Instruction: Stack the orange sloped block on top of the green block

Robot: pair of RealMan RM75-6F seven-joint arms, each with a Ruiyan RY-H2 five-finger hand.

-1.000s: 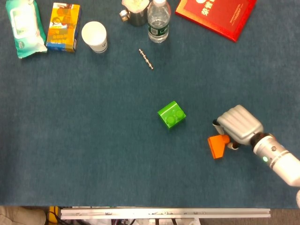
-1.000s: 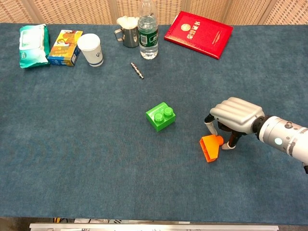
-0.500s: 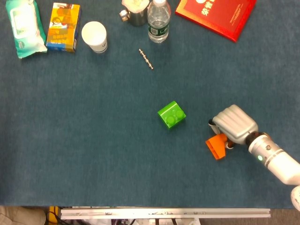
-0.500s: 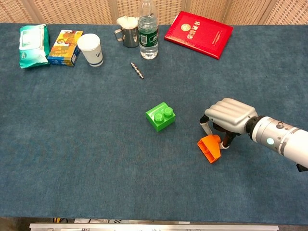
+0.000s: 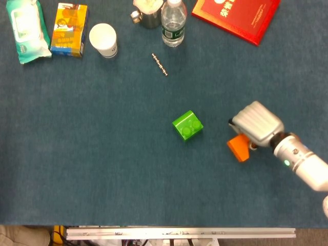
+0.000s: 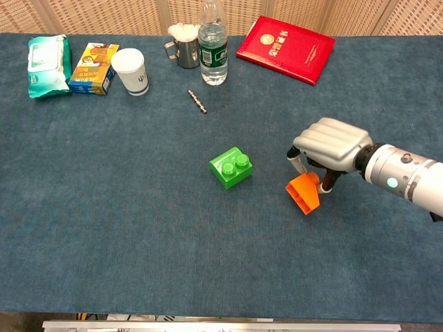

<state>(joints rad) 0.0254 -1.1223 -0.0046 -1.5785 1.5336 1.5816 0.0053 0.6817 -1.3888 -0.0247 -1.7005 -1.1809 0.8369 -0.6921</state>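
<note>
The green block (image 5: 187,125) (image 6: 231,167) with two studs sits on the blue cloth near the table's middle. To its right, my right hand (image 5: 255,123) (image 6: 328,145) holds the orange sloped block (image 5: 238,147) (image 6: 304,193) from above, fingers curled down around its upper end. The orange block hangs tilted under the hand, and appears lifted a little off the cloth. A clear gap separates it from the green block. My left hand appears in neither view.
Along the far edge stand a wipes pack (image 5: 25,28), a snack box (image 5: 69,29), a white cup (image 5: 103,40), a metal cup (image 5: 147,13), a water bottle (image 5: 173,23) and a red book (image 5: 236,14). A small metal rod (image 5: 160,64) lies behind the green block.
My right hand has closed on the orange block and raised it slightly, shifting up and away from the table's front edge. The green block has not moved.
</note>
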